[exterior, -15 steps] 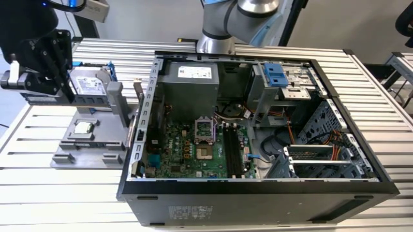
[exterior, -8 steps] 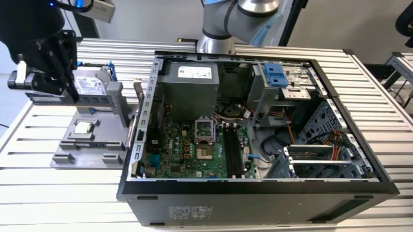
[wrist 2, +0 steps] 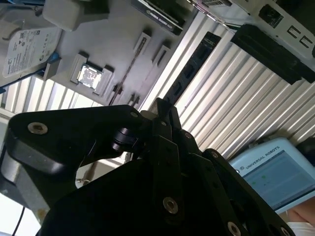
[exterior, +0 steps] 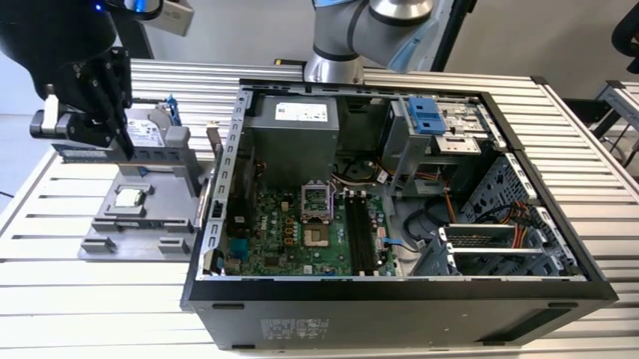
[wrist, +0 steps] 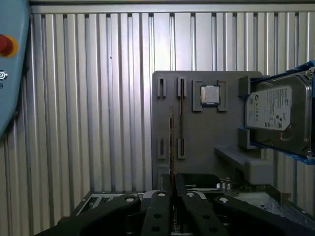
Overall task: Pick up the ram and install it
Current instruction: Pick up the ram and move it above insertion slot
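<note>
The gripper is hanging over the slatted table, and its two black fingers are pressing close together on the ram. In the first wrist view the ram is showing only its thin edge, a dark line that is running straight out from between the fingertips. As far as one can judge, it is hanging above the grey tray and not sitting in the tray's small brackets. On this tray a square processor chip is lying in its pocket. Beside it a silver hard drive with blue rails is leaning on a raised block. Farther away, the open computer case is lying next to the tray, toward the exterior view's right, with the green motherboard inside. The long black memory slots are running along the board, well apart from the ram.
</note>
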Motion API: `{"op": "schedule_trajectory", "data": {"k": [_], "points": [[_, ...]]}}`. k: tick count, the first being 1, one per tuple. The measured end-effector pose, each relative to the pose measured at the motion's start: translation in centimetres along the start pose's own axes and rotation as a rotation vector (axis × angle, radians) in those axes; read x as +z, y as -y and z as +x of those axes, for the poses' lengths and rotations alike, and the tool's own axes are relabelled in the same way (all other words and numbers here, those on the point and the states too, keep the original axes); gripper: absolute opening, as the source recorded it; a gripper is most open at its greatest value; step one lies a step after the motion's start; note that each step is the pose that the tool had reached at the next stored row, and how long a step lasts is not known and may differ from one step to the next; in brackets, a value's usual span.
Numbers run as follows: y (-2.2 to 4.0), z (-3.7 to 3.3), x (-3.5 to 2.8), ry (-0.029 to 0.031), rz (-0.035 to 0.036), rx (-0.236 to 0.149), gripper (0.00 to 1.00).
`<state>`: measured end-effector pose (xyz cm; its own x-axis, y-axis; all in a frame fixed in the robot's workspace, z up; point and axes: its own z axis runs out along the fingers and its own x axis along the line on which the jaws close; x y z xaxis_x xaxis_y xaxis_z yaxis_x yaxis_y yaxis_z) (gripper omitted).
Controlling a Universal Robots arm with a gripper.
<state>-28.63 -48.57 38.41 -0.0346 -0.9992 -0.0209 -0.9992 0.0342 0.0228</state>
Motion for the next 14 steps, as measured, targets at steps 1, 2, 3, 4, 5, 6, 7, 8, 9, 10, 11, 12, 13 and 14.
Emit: {"op": "schedule_trajectory", "data": {"k": [1,2,3,4,5,6,7,8,9,10,11,12,13,14], "points": [[0.18,-0.01,0.0,0.0,0.0,0.0,0.0],[0.36,-0.01,-0.01,0.0,0.0,0.0,0.0],[0.55,-0.02,-0.01,0.0,0.0,0.0,0.0],[0.77,-0.03,-0.02,0.0,0.0,0.0,0.0],[0.98,-0.03,-0.02,0.0,0.0,0.0,0.0],[1.2,-0.04,-0.03,0.0,0.0,0.0,0.0],[1.42,-0.05,-0.03,0.0001,0.0,0.0,0.0],[1.63,-0.06,-0.04,0.0,0.0,0.0,0.0],[1.85,-0.06,-0.04,0.0,0.0,0.0,0.0],[2.09,-0.07,-0.04,0.0,0.0,0.0,0.0],[2.3,-0.08,-0.05,0.0,0.0,0.0,0.0],[2.54,-0.09,-0.06,0.0,-0.0001,0.0,0.0],[2.78,-0.1,-0.06,-0.0001,0.0,0.0,0.0],[3.05,-0.1,-0.07,-0.0001,-0.0001,0.0,0.0]]}}
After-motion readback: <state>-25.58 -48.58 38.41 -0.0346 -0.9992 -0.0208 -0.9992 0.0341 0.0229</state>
